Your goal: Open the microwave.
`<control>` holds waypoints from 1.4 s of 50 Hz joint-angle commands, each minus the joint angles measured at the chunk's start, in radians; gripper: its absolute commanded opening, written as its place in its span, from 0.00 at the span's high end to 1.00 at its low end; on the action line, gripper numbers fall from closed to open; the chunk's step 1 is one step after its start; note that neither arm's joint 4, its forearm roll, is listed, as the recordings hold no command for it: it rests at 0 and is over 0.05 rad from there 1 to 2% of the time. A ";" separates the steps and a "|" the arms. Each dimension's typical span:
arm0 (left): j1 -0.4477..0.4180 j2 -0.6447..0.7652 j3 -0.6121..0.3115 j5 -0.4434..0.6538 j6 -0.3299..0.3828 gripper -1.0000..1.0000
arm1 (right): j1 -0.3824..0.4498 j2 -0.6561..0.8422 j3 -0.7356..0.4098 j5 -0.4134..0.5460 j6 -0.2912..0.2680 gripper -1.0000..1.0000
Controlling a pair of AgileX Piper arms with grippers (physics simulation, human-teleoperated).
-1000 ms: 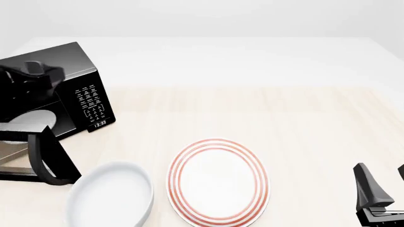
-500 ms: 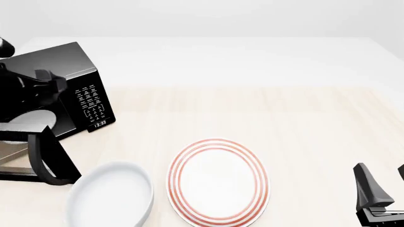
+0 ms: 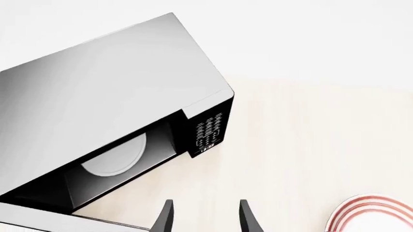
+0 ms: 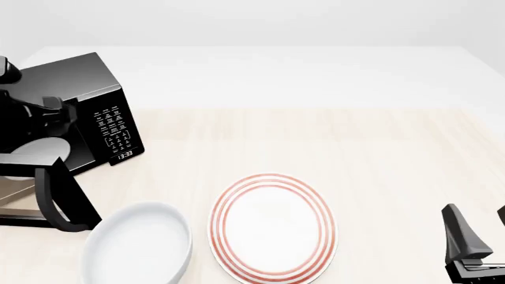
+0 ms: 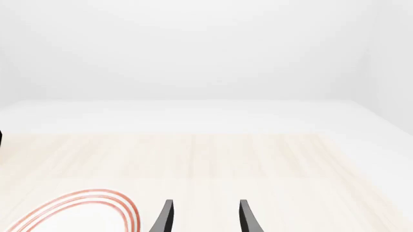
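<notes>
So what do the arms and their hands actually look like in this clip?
Both are plain black with no markings, cables or sleeves visible. The left hand and right hand each end in two slim, tapering black fingers with a lighter grey inner face. In the front view the right hand shows a chunky black base under angular fingers, and the left arm is a bulky dark mass of jointed segments.

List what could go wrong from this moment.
The microwave door hangs wide open with its lower corner almost against the white bowl; a further swing would likely shove the bowl. The open left gripper sits above the door edge, so lowering it carelessly could knock the door.
</notes>
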 commanded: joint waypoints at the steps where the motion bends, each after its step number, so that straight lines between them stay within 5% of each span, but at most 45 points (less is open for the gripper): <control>1: 0.035 0.022 0.041 -0.043 -0.006 0.00 | 0.000 0.000 0.000 0.000 0.000 0.00; 32: 0.155 0.071 0.075 -0.102 0.033 0.00 | 0.000 0.000 0.000 0.000 0.000 0.00; 70: 0.180 0.145 0.135 -0.170 0.055 0.00 | 0.000 0.000 0.000 0.000 0.000 0.00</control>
